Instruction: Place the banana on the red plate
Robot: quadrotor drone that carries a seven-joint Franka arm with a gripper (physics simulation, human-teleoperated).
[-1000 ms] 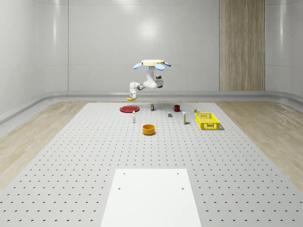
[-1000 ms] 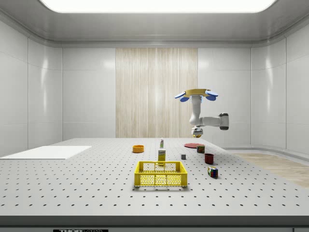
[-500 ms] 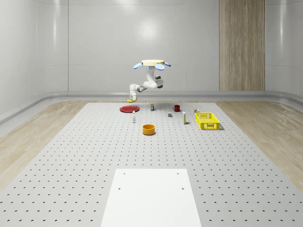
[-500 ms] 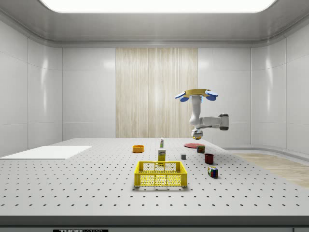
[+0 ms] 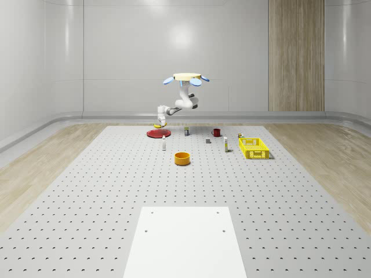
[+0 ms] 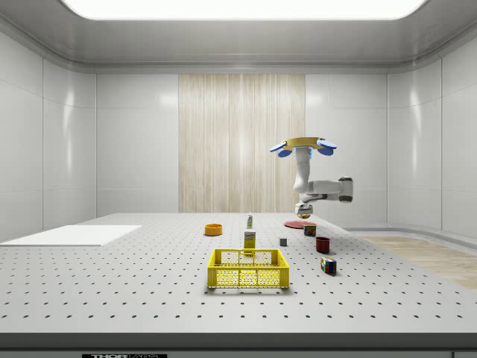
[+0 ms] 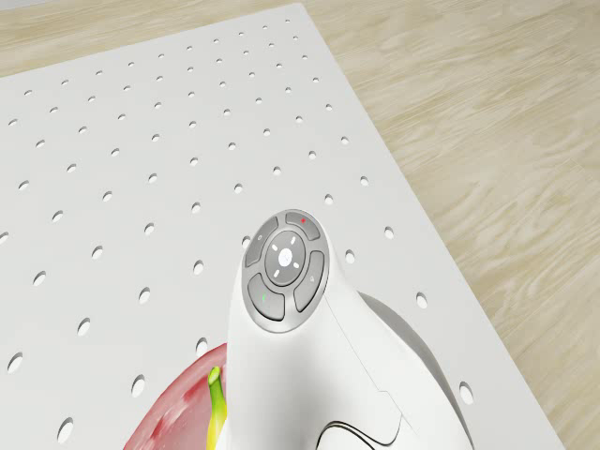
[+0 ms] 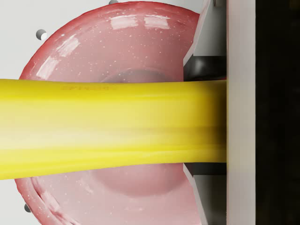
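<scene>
The drone hovers near the far end of the table, just beside the red plate. Its arm reaches down to the whole-scene view's left. My gripper is shut on the yellow banana, which hangs a short way above the plate. From the side, the banana is just over the plate, under the gripper. In the wrist view the banana lies crosswise between the fingers, with the plate directly beneath. In the drone view the banana's tip sticks out over the plate.
An orange bowl, a small white bottle, a red mug, a grey cube and a yellow basket stand on the perforated table. A white mat lies at the near end. The table's far edge meets wooden floor.
The arm has lowered the gripper and banana closer to the red plate and slightly to the whole-scene view's left. The drone has stayed at about the same spot.
</scene>
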